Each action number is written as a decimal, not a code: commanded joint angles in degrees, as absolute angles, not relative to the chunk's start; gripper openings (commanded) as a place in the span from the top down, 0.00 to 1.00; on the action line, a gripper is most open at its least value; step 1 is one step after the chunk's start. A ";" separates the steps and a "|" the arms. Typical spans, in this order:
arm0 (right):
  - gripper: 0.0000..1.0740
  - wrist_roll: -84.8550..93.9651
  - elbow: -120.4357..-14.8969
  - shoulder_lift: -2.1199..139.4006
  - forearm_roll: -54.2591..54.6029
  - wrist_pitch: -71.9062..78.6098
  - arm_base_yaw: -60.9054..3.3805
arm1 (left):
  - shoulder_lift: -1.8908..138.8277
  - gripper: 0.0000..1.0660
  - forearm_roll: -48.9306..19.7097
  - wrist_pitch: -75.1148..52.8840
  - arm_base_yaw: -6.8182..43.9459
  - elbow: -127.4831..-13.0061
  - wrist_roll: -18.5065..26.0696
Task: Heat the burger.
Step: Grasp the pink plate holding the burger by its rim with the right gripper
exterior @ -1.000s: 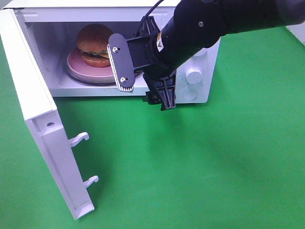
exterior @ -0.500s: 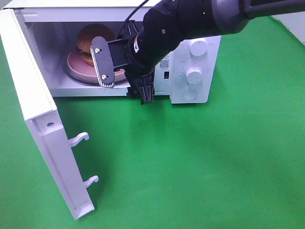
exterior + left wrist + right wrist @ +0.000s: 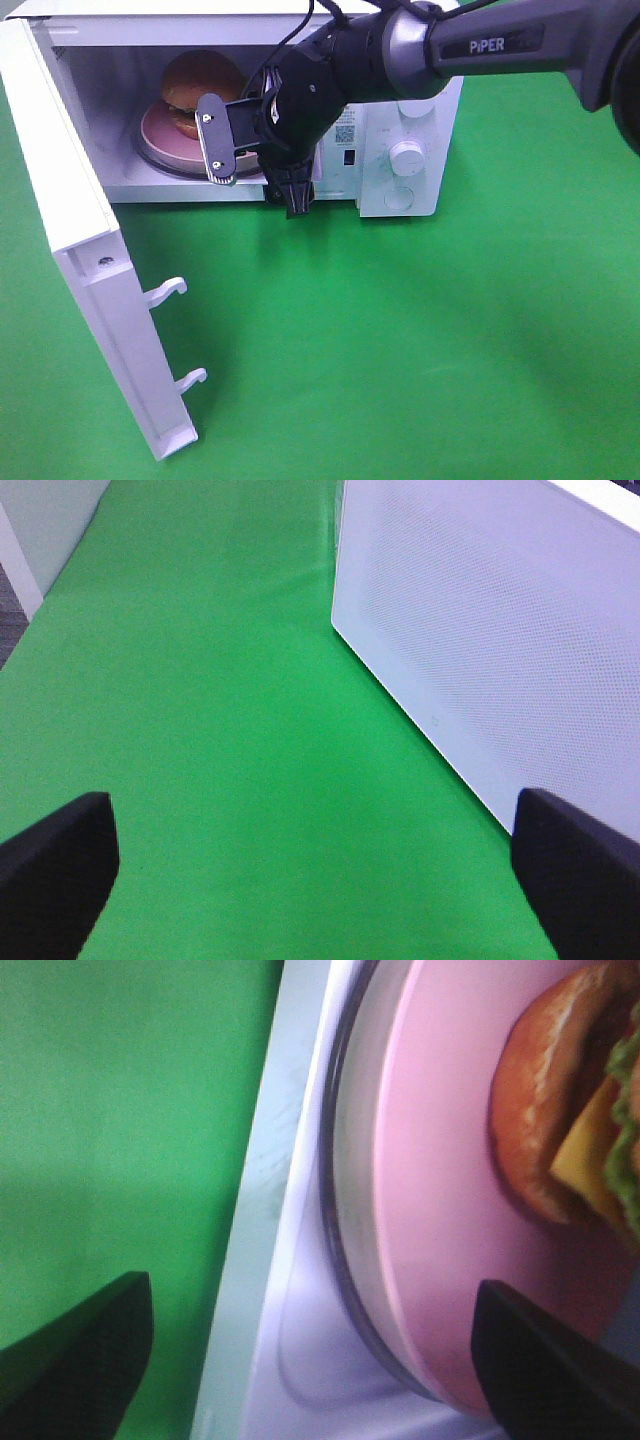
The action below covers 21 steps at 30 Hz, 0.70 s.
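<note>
The burger (image 3: 195, 85) sits on a round pink plate (image 3: 160, 135) inside the open white microwave (image 3: 100, 90). My right gripper (image 3: 255, 168) is open and empty at the front of the microwave's opening, just to the right of the plate. One finger (image 3: 215, 140) is in front of the plate's rim. In the right wrist view the burger (image 3: 560, 1130) and pink plate (image 3: 440, 1210) lie just ahead of the open right gripper (image 3: 310, 1360). My left gripper (image 3: 310, 880) is open and empty over the green cloth; it does not show in the exterior high view.
The microwave door (image 3: 70, 230) stands wide open at the left, its latch hooks (image 3: 165, 290) pointing right. The control panel with knobs (image 3: 407, 155) is on the right of the microwave. A white dotted panel (image 3: 500, 650) stands close to the left gripper. Green cloth (image 3: 420, 340) covers the table.
My right gripper has moved left and back toward the microwave's opening, from in front of the control panel to beside the plate. The burger, plate and door have not moved.
</note>
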<state>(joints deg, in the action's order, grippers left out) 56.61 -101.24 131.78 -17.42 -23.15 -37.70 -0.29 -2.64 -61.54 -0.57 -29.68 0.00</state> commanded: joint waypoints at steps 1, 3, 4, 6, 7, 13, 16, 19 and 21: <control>0.23 55.92 -104.16 133.73 -16.96 -24.24 -37.47 | -0.57 0.06 -3.04 -61.19 -0.29 -29.51 0.00; 0.23 55.86 -106.11 134.99 -16.79 -24.24 -37.47 | -0.57 0.06 -3.04 -61.19 -0.29 -29.51 0.00; 0.23 55.86 -106.11 134.99 -16.79 -24.24 -37.47 | -0.57 0.06 -3.04 -61.19 -0.29 -29.51 0.00; 0.23 55.75 -107.77 136.25 -16.73 -24.24 -37.47 | -0.57 0.06 -3.04 -61.19 -0.29 -29.51 0.00; 0.24 55.75 -110.01 137.57 -16.39 -24.87 -37.47 | -0.57 0.06 -3.04 -61.19 -0.29 -29.51 0.00; 0.24 55.75 -114.36 140.37 -14.90 -24.75 -37.59 | -0.57 0.06 -3.04 -61.19 -0.29 -29.51 0.00; 0.25 55.81 -116.88 141.86 -13.24 -24.75 -37.64 | -0.57 0.06 -3.04 -61.19 -0.29 -29.51 0.00; 0.27 55.81 -117.91 142.67 -13.06 -25.61 -37.64 | -0.57 0.06 -3.04 -61.19 -0.29 -29.51 0.00; 0.30 55.75 -117.91 142.78 -12.95 -25.95 -37.64 | -0.57 0.06 -3.04 -61.19 -0.29 -29.51 0.00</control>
<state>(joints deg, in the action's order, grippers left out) 56.49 -117.40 142.61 -13.35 -25.32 -37.64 -0.29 -2.64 -61.54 -0.57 -29.68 0.00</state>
